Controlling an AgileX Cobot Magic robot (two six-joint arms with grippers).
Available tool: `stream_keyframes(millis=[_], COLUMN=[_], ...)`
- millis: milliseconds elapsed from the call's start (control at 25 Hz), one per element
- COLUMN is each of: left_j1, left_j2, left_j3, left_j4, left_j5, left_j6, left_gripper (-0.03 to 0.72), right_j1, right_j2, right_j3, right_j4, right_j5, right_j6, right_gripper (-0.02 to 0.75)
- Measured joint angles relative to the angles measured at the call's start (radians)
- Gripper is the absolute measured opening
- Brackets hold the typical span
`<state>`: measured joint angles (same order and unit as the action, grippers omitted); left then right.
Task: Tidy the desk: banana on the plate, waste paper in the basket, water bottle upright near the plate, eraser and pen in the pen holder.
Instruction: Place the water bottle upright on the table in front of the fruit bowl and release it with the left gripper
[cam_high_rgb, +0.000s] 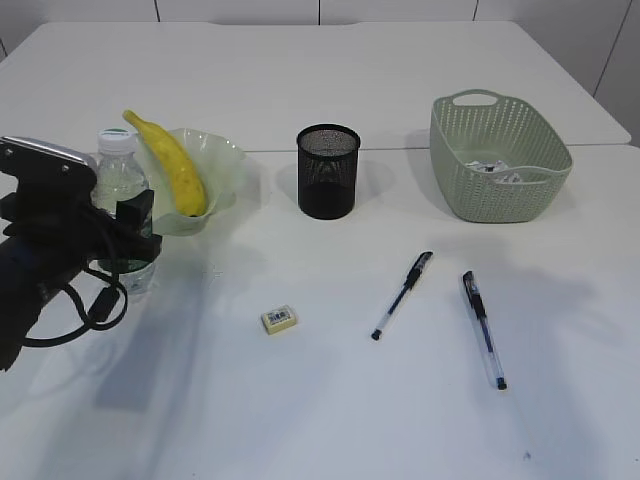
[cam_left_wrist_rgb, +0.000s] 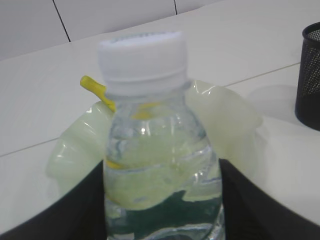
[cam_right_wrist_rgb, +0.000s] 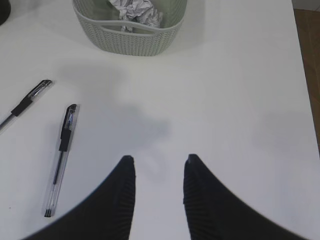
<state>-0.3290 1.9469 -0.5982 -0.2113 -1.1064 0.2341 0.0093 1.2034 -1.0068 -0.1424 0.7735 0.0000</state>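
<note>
The clear water bottle (cam_high_rgb: 119, 178) with a white cap stands upright just left of the pale green plate (cam_high_rgb: 226, 160), which holds the yellow banana (cam_high_rgb: 174, 163). My left gripper (cam_high_rgb: 128, 236) is shut on the bottle (cam_left_wrist_rgb: 160, 150), one black finger against each side (cam_left_wrist_rgb: 162, 200). The plate (cam_left_wrist_rgb: 235, 120) sits behind it. A yellow eraser (cam_high_rgb: 279, 319) and two pens (cam_high_rgb: 403, 295) (cam_high_rgb: 484, 328) lie on the table. The black mesh pen holder (cam_high_rgb: 328, 170) stands mid-table. My right gripper (cam_right_wrist_rgb: 159, 165) is open and empty above the table, right of a pen (cam_right_wrist_rgb: 61, 157).
The green basket (cam_high_rgb: 500, 155) at the back right holds crumpled waste paper (cam_right_wrist_rgb: 135, 12). The second pen (cam_right_wrist_rgb: 25, 104) lies left of the first. The table's right edge (cam_right_wrist_rgb: 302, 75) is close to my right gripper. The pen holder (cam_left_wrist_rgb: 307, 75) is right of the bottle.
</note>
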Motion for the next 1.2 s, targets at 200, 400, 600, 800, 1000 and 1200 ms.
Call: stream_keyframes(millis=[200,400,600,800,1000,1200], left_j1=[0.0,0.0,0.0,0.0,0.0,0.0], left_j2=[0.0,0.0,0.0,0.0,0.0,0.0], left_j3=[-0.014,-0.014,-0.014,-0.014,-0.014,-0.014], left_j4=[0.037,0.039,0.039,0.039,0.039,0.039], left_j5=[0.003,0.005,0.005,0.005,0.005,0.005], left_j6=[0.0,0.0,0.0,0.0,0.0,0.0], left_gripper=[0.414,0.414,0.414,0.414,0.414,0.414], right_j1=[0.0,0.0,0.0,0.0,0.0,0.0], right_j2=[0.0,0.0,0.0,0.0,0.0,0.0], right_j3=[0.0,0.0,0.0,0.0,0.0,0.0], right_j4=[0.0,0.0,0.0,0.0,0.0,0.0], right_j5=[0.0,0.0,0.0,0.0,0.0,0.0], right_j6=[0.0,0.0,0.0,0.0,0.0,0.0], right_gripper=[0.251,0.251,0.251,0.251,0.251,0.251])
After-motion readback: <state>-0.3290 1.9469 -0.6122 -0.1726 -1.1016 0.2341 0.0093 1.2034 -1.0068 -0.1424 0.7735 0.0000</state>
